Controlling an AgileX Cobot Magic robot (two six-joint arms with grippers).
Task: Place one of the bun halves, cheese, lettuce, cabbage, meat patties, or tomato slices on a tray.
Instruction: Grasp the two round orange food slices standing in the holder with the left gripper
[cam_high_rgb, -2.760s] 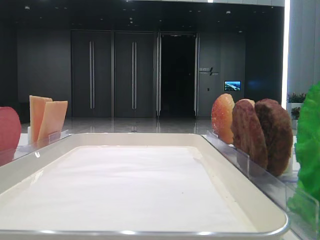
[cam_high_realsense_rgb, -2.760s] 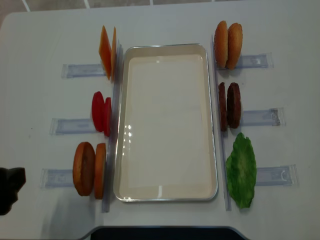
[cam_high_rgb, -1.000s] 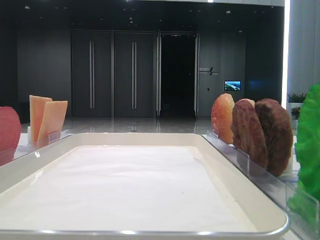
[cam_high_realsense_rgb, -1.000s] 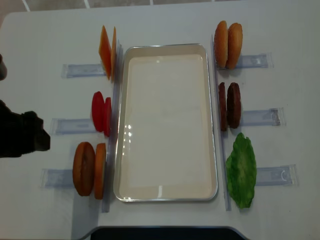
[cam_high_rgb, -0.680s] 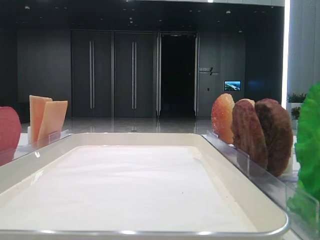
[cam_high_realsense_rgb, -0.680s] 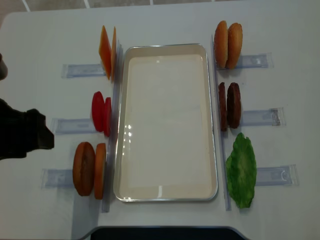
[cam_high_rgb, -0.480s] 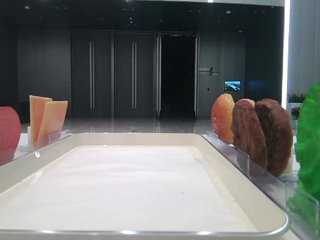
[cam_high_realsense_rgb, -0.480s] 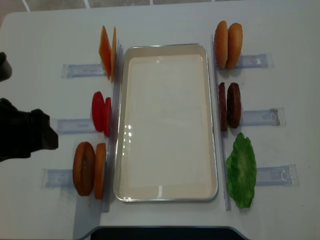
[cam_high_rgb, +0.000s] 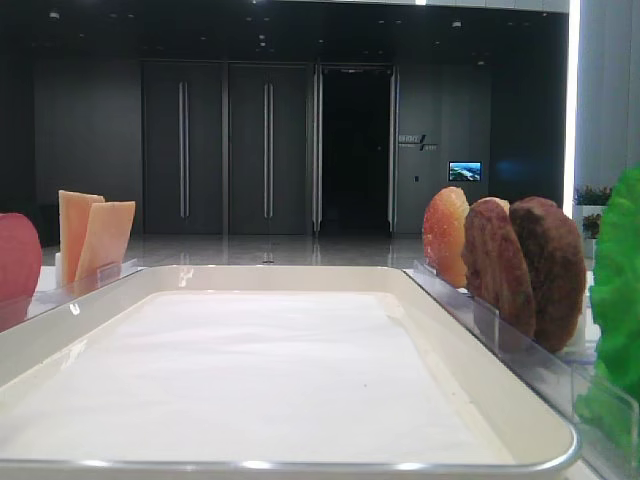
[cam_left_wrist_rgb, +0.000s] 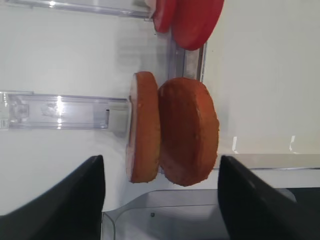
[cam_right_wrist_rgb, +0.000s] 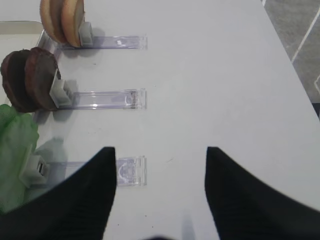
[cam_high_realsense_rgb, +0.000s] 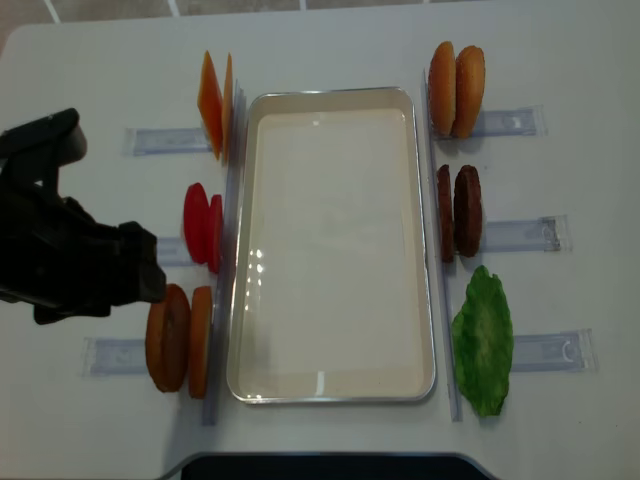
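The cream tray lies lengthwise mid-table, with only its paper lining inside. Standing in clear holders on its left are cheese, tomato slices and two orange-brown discs. On its right are bun halves, meat patties and lettuce. My left gripper is open, its fingers on either side of the orange-brown discs without touching them. My right gripper is open over bare table, to the right of the lettuce. Cabbage is out of view.
Clear plastic holder rails run outward from each food pair on both sides. The left arm covers the table left of the tomato slices. The table's near edge lies just below the orange-brown discs.
The left arm has come in from the table's left edge toward the tray and now hangs beside the orange-brown discs. No food has moved.
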